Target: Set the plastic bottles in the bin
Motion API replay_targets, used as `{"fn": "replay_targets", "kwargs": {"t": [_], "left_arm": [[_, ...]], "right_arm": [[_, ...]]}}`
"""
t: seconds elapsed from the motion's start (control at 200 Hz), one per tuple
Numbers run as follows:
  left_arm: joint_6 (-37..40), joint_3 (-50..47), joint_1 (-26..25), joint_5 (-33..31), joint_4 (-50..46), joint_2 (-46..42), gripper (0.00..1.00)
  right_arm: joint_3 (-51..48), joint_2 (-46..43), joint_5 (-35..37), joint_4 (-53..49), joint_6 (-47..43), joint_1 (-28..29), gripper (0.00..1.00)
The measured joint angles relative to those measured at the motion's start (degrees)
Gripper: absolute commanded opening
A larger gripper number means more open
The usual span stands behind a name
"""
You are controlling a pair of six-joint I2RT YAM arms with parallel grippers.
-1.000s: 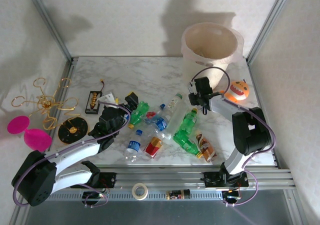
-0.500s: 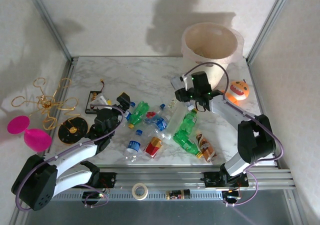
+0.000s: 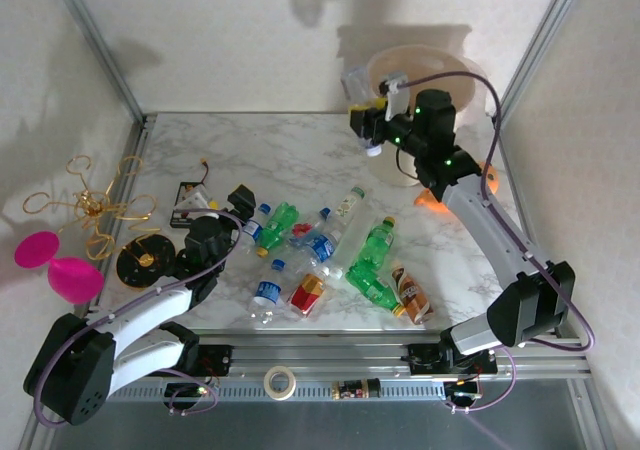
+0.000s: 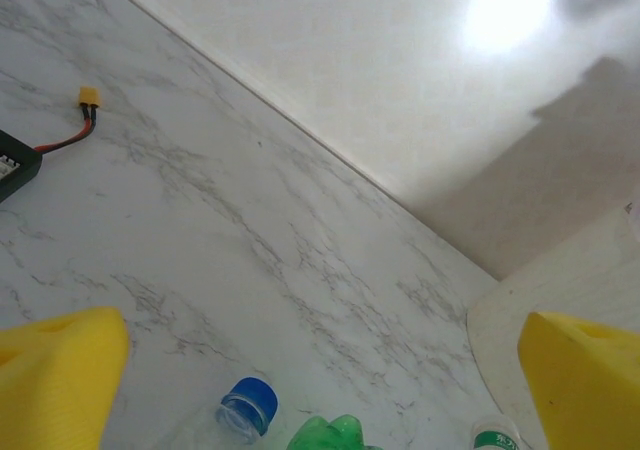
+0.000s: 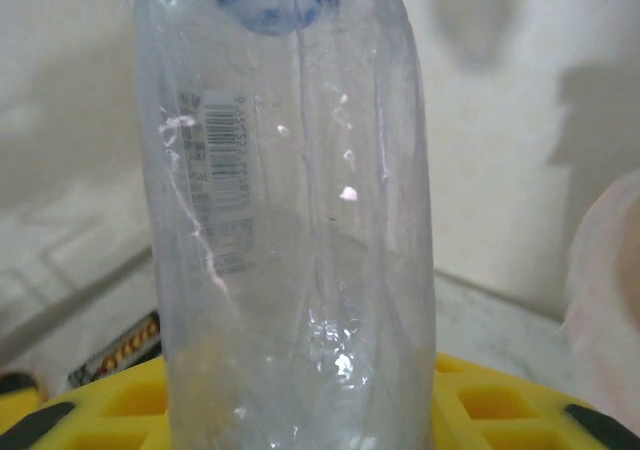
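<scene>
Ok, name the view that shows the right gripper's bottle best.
Right wrist: the clear bottle is close up, barcode and creases visible. Top external shows it small and faint in the right gripper, beside the bin.

We took this for a robotics lab, a test cell rather than a home. A left arm and a right arm were bolted to a slotted metal rail at the near edge of a marble-patterned counter. Plain white walls and bare metal posts boxed it in. A tape roll lay below the rail. The counter carried an unrelated jumble: plastic bottles, a wire ornament and a battery pack.
</scene>
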Motion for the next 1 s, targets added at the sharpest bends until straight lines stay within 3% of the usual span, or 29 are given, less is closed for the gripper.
{"fn": "replay_targets", "kwargs": {"t": [0.305,0.481,0.841,1.001], "left_arm": [[-0.15,-1.09,1.03,1.36,-2.23,-2.84,1.00],[-0.15,-1.55,1.25,1.55,-2.69,-3.67,1.00],[-0.11,-1.55,1.66,1.55,-4.76,-3.80,1.00],[-0.09,-1.55,1.81,1.55,-5.55,-3.85,1.00]], "right_arm": [[6.75,0.20,9.07,3.15,1.14,-8.90,0.39],[13.18,4.50,12.83,4.46,2.34,-14.36,0.39],[15.13,17.53,10.62,4.76,6.34,-17.84,0.40],[15.15,20.41,9.14,3.69,6.69,-17.79,0.48]]}}
